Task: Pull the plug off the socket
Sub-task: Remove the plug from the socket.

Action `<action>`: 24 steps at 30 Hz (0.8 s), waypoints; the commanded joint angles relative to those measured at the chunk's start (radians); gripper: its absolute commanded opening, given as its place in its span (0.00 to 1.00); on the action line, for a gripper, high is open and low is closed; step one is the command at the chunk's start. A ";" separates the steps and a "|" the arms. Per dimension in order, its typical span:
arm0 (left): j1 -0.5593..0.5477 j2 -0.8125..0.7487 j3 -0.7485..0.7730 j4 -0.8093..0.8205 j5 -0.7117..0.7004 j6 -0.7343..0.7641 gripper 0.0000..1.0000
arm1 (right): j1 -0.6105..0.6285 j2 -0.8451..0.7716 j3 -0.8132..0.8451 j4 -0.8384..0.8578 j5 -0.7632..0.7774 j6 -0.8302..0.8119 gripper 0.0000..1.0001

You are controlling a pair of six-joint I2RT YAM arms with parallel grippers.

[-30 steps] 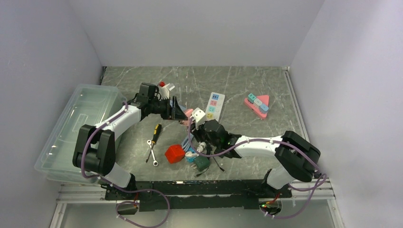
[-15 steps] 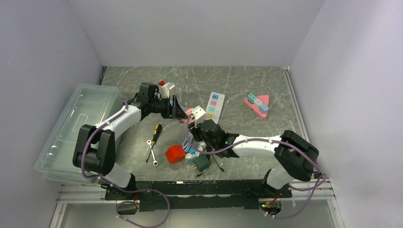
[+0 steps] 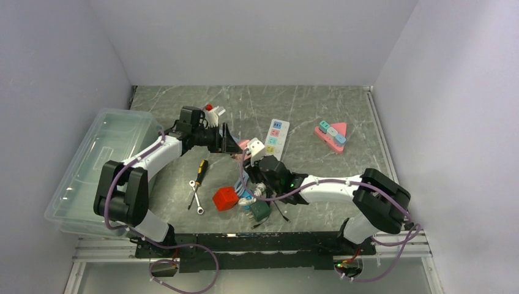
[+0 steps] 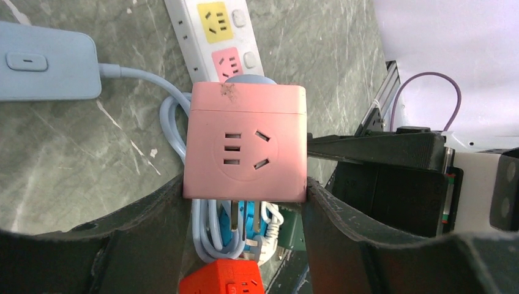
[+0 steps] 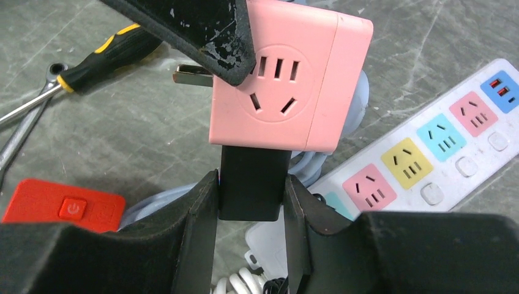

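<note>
Two grips, left end effector on pink socket, right end effector on black plug, power strip nearby

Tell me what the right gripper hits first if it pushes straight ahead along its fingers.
The pink cube socket, just past the black plug that the right gripper clamps. The left gripper holds that cube, so pushing on would likely only press the plug in harder.
</note>
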 commanded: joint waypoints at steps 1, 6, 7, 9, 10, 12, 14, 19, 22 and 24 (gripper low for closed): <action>0.000 0.010 0.034 0.034 -0.097 0.021 0.00 | 0.068 -0.110 -0.048 0.288 -0.303 -0.210 0.00; 0.000 0.013 0.034 0.037 -0.096 0.021 0.00 | 0.083 -0.111 -0.038 0.254 -0.269 -0.230 0.00; 0.000 0.015 0.034 0.037 -0.095 0.020 0.00 | 0.083 -0.109 -0.037 0.257 -0.241 -0.224 0.00; 0.000 0.015 0.035 0.037 -0.090 0.019 0.00 | 0.083 -0.101 -0.025 0.247 -0.164 -0.196 0.00; 0.000 0.017 0.037 0.037 -0.083 0.018 0.00 | 0.083 -0.096 -0.015 0.235 -0.133 -0.194 0.00; 0.000 0.024 0.045 0.032 -0.072 0.013 0.15 | 0.083 -0.092 -0.010 0.232 -0.086 -0.189 0.00; 0.000 0.032 0.049 0.030 -0.061 0.006 0.34 | 0.083 -0.094 -0.015 0.243 -0.066 -0.194 0.00; 0.000 0.049 0.053 0.027 -0.039 -0.010 0.67 | 0.083 -0.102 -0.026 0.269 -0.016 -0.175 0.00; -0.001 0.066 0.060 0.013 -0.035 -0.015 0.77 | 0.083 -0.102 -0.027 0.290 0.008 -0.161 0.00; -0.004 0.080 0.064 0.005 -0.033 -0.018 0.80 | 0.083 -0.098 -0.023 0.296 0.028 -0.151 0.00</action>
